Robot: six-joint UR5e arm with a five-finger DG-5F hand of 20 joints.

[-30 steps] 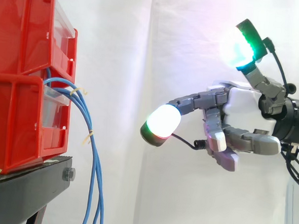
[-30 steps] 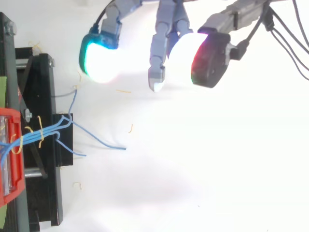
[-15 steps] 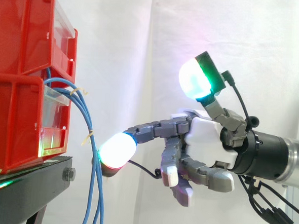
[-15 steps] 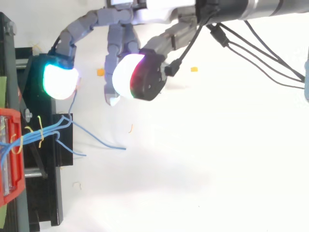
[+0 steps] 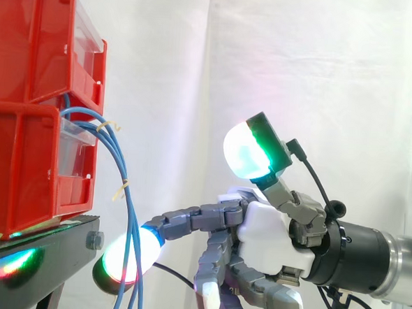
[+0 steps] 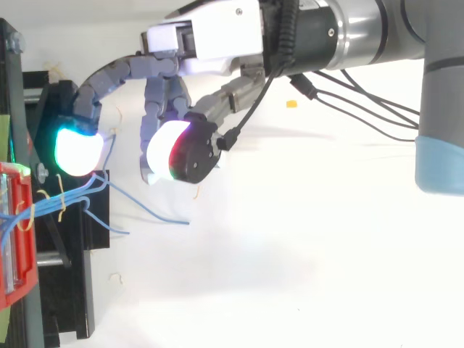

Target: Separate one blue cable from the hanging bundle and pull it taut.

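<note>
The blue cables [image 5: 125, 191] come out of the clear drawer front of the lower red bin [image 5: 23, 164], which sits under a second red bin [image 5: 31, 39]. They arch over and hang as a loose bundle past the edge of the black stand [image 5: 39, 256]. Thin yellow ties [image 5: 110, 126] sit on the bundle near the top and a little lower. From above, a few loose strands [image 6: 145, 212] trail away from the stand. The hand [image 5: 267, 235] is just beside the bundle, low in front of the white curtain [image 5: 197, 70]. Its fingers [image 5: 124, 261] are spread wide and hold nothing. One reaches forward so its glowing pad lies at the hanging strands, though whether it touches them is unclear. The thumb [image 5: 247, 148] stands raised, well apart.
</note>
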